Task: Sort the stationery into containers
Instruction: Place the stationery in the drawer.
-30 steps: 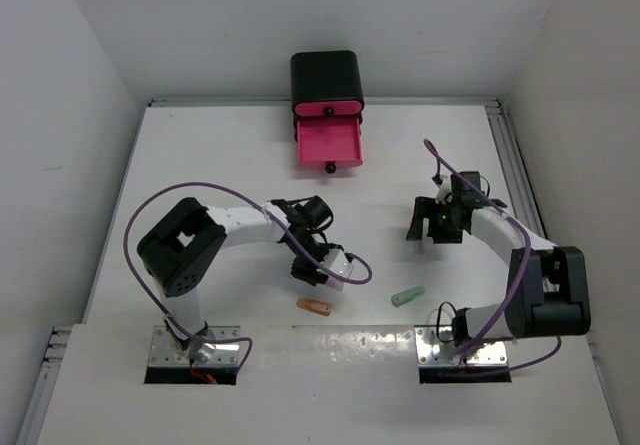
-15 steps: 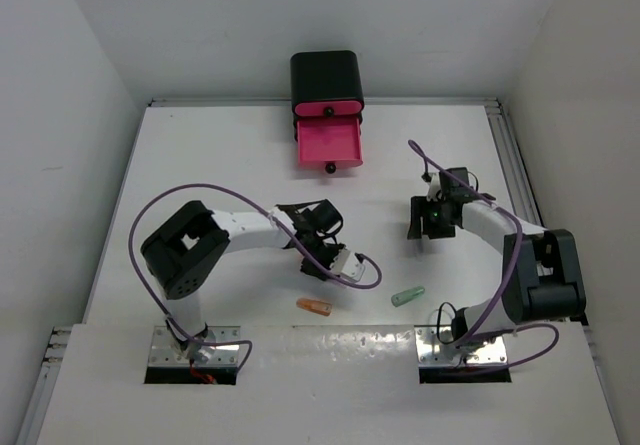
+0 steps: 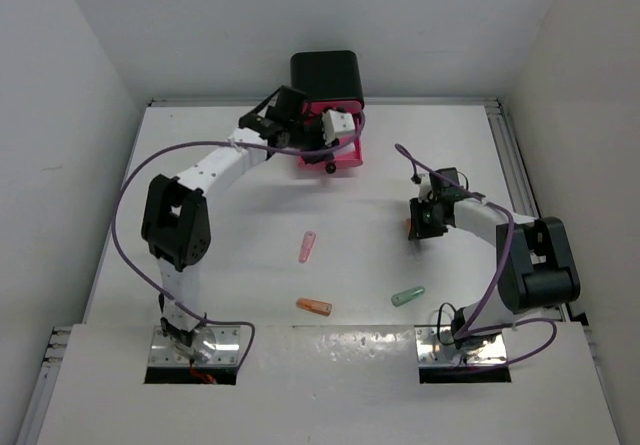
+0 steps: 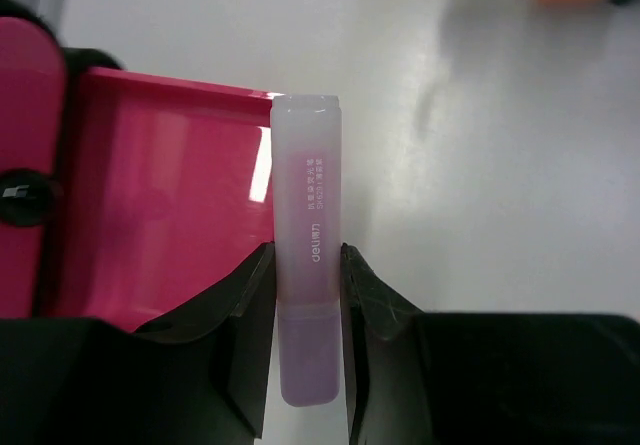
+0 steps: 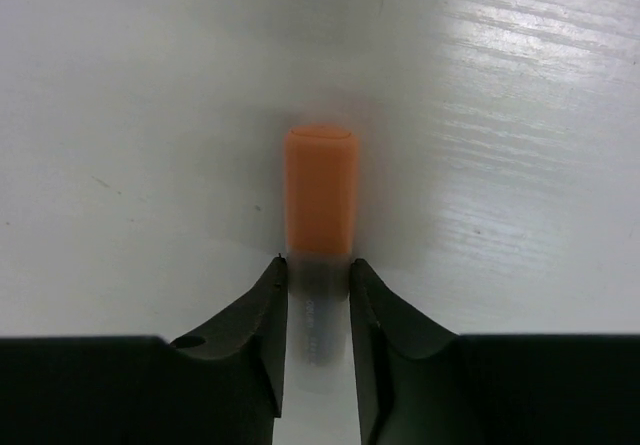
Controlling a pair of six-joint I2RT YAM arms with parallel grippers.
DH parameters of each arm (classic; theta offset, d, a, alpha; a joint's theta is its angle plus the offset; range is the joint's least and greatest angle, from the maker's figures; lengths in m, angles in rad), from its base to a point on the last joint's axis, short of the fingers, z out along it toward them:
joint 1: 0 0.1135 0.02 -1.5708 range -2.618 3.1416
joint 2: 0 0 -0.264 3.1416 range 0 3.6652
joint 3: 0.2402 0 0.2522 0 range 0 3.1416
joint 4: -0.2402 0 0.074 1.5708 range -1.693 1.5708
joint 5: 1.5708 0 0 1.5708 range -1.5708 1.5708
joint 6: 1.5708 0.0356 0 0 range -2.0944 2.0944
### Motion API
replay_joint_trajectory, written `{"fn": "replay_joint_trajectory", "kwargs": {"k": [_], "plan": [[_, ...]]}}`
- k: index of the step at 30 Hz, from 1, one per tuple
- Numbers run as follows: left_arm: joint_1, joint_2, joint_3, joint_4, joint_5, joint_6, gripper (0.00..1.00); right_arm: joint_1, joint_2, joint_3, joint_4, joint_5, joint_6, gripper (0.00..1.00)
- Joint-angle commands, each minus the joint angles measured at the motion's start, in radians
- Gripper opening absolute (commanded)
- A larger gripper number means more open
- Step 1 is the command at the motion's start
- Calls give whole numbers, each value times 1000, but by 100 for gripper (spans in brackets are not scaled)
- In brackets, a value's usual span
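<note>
white table [image 3: 250,275] between white walls [image 3: 430,25]; left jaws grip purple stick [image 4: 308,265], right jaws orange stick [image 5: 320,190].

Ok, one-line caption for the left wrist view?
Left gripper holds a pale purple stick at the open pink drawer's edge.

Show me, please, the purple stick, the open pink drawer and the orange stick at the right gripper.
purple stick [image 4: 308,215], left wrist view, its printed middle.
open pink drawer [image 4: 170,205], left wrist view, bare pink surface.
orange stick [image 5: 320,185], right wrist view, its orange cap.
</note>
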Motion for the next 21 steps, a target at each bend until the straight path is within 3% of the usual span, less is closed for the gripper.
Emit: {"fn": "replay_joint_trajectory", "kwargs": {"k": [1, 3, 6, 13, 21], "plan": [[47, 99, 159, -45, 4, -31, 1, 9, 3, 1, 45, -31, -32, 25], [78, 135, 212, -39, -3, -19, 2, 12, -8, 1, 47, -48, -42, 11], [98, 193, 276, 13, -21, -3, 4, 15, -36, 3, 39, -66, -58, 0], [110, 366, 479, 12, -69, 53, 8, 48, -149, 26, 10, -123, -109, 0], [92, 408, 497, 26, -64, 54, 22, 84, -243, 104, -14, -166, -230, 0]]}}
